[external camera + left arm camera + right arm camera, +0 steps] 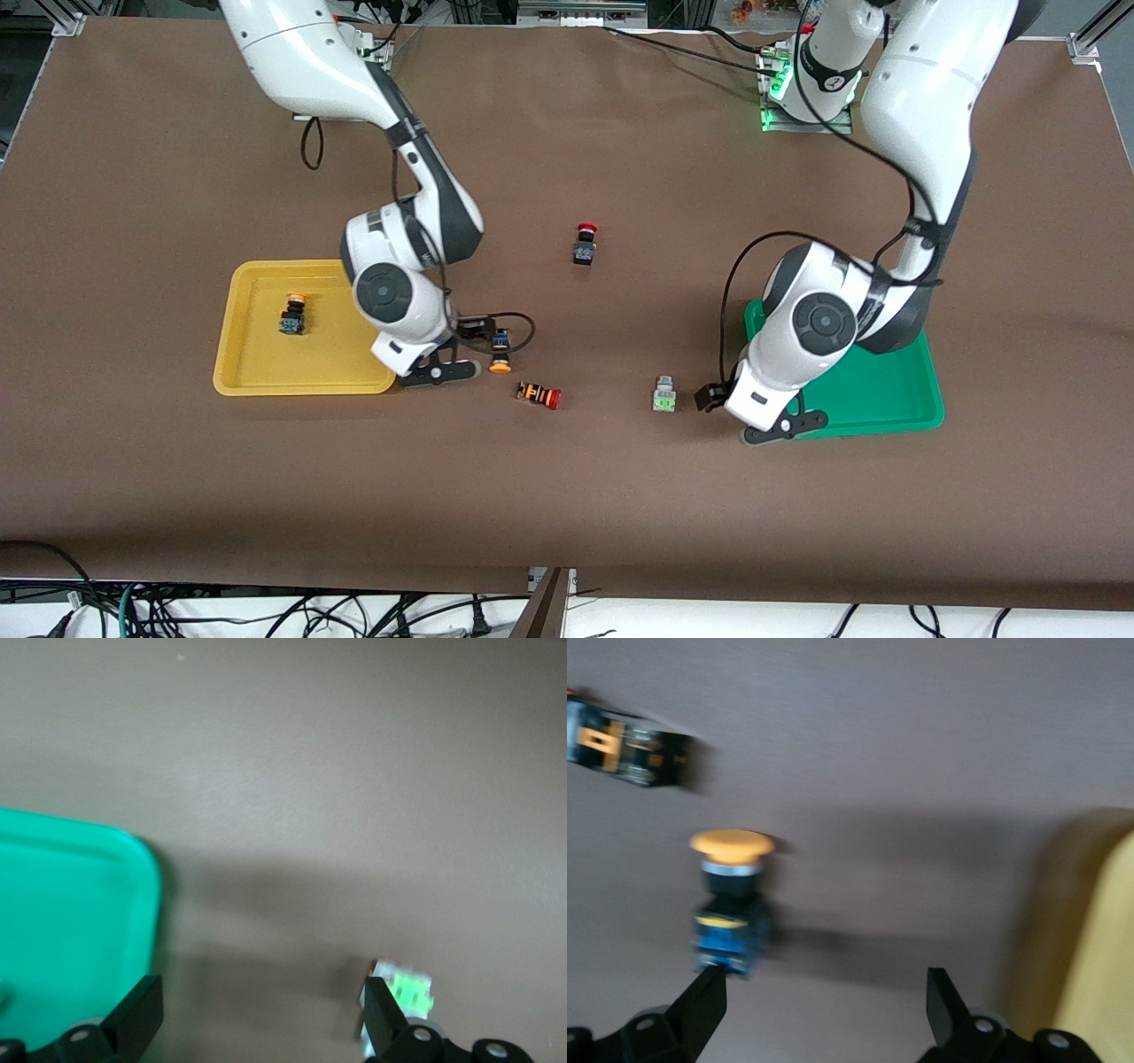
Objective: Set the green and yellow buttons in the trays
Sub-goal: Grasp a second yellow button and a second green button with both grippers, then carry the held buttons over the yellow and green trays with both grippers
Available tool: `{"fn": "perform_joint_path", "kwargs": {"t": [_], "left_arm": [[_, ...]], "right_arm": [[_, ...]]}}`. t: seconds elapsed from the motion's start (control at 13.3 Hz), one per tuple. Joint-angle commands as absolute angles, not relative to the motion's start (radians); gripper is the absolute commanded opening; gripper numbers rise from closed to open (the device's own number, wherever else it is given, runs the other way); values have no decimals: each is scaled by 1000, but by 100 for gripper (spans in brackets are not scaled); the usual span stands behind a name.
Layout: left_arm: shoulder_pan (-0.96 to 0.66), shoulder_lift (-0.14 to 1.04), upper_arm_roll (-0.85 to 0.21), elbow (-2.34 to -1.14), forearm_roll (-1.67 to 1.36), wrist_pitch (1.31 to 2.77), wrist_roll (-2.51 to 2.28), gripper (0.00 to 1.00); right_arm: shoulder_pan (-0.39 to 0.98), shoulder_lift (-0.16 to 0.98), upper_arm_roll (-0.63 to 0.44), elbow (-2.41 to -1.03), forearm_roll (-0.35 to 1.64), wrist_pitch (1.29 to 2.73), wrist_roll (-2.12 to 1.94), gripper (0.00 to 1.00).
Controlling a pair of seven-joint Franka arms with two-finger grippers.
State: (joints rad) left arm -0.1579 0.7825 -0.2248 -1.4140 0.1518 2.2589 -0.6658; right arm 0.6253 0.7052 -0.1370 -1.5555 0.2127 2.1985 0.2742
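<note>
reaching low, right tool point(819, 997) released beside yellow button point(500, 349), left tool point(261, 1010) released beside green button point(664, 394)

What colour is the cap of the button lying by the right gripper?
Yellow-orange cap on a black body; the right wrist view shows it best.

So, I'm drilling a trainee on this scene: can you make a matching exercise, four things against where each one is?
Things:
1. yellow button
2. green button
3. upright red button
4. lying red button

Places:
A. on bare table beside the green tray, by the open left gripper
B. nearest the robots' bases
C. in the yellow tray
D. just nearer the front camera than the open right gripper

Pairs: 1-C, 2-A, 3-B, 4-D
</note>
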Motion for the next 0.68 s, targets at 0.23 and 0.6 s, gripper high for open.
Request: {"fn": "perform_joint_path", "kwargs": {"t": [0.23,0.6], "left_arm": [[-253,850,-224,-1335,160,2276,-689,100],[-293,882,-216,-1353,189,2286,-673,100]], "right_arm": [[678,773,-138,-1531,227,2333,366,100],[693,810,-137,-1525,225,2430,399,90]]}}
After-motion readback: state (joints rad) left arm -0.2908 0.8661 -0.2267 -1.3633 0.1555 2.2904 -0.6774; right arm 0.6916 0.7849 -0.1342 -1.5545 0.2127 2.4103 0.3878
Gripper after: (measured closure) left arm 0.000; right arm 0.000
